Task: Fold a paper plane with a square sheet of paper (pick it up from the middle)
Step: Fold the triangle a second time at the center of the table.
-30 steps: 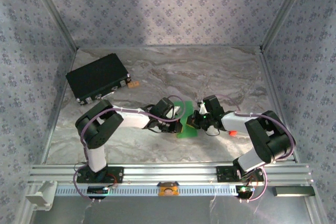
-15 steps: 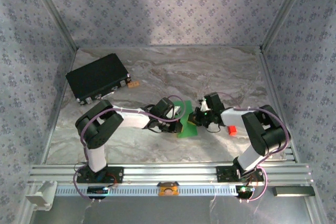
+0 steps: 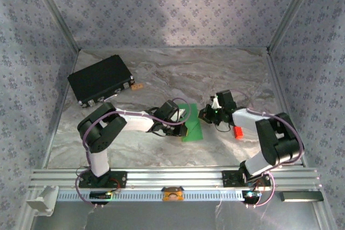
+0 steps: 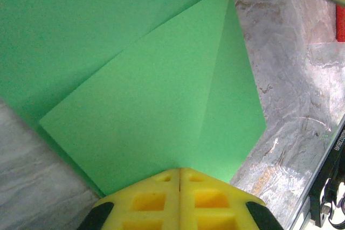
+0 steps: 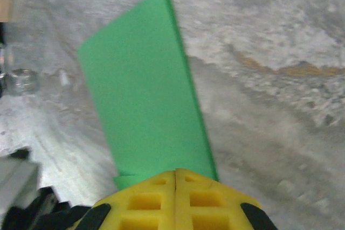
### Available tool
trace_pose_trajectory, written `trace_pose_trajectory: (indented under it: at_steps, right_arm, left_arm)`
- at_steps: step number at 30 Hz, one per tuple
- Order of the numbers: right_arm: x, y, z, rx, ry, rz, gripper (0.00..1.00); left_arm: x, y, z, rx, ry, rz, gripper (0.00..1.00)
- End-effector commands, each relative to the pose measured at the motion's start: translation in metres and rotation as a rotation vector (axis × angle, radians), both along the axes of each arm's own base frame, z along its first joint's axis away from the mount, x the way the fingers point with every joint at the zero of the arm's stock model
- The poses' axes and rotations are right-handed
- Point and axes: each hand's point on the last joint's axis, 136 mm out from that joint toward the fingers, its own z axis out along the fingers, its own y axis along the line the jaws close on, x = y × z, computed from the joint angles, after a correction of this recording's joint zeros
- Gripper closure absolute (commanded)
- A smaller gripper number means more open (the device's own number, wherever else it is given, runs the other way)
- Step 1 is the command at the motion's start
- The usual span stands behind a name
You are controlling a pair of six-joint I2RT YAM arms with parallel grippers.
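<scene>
top — red block (image 3: 237, 132), black case (image 3: 101, 80) | left wrist — creased paper (image 4: 151, 111)

surface: grey marbled tabletop (image 3: 161, 74) | far-left: black rectangular case (image 3: 100, 79) | centre: folded bright green paper sheet (image 3: 192, 127) | right: small red block (image 3: 237, 132)

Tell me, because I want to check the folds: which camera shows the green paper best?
The left wrist view: the green paper is large and sharp there, with its folded flaps and crease lines clear. The right wrist view gives a blurred slanted strip of it; the top view, just a small patch.
</scene>
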Motion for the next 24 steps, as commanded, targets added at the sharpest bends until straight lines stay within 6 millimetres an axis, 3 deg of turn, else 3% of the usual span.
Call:
trace_pose_trajectory:
  at_steps: [1, 9, 15, 20, 24]
  right_arm:
    - [-0.01, 0.008, 0.008, 0.029, -0.019, 0.04, 0.98]
    - [-0.026, 0.028, -0.018, 0.069, 0.076, 0.103, 1.0]
    - [-0.036, 0.011, -0.053, -0.016, 0.163, 0.049, 1.0]
    - [-0.045, 0.0, -0.059, -0.076, 0.189, 0.042, 1.0]
    - [-0.045, 0.002, -0.058, -0.068, 0.188, 0.052, 1.0]
  left_arm:
    - [-0.02, 0.026, -0.027, 0.141, 0.056, -0.025, 1.0]
    - [-0.018, 0.023, -0.022, 0.131, 0.049, -0.035, 1.0]
    - [-0.017, 0.021, -0.018, 0.124, 0.049, -0.045, 1.0]
    - [-0.005, 0.007, 0.016, 0.039, 0.004, -0.026, 0.96]
    - [0.007, -0.011, 0.043, -0.042, -0.014, -0.025, 0.95]
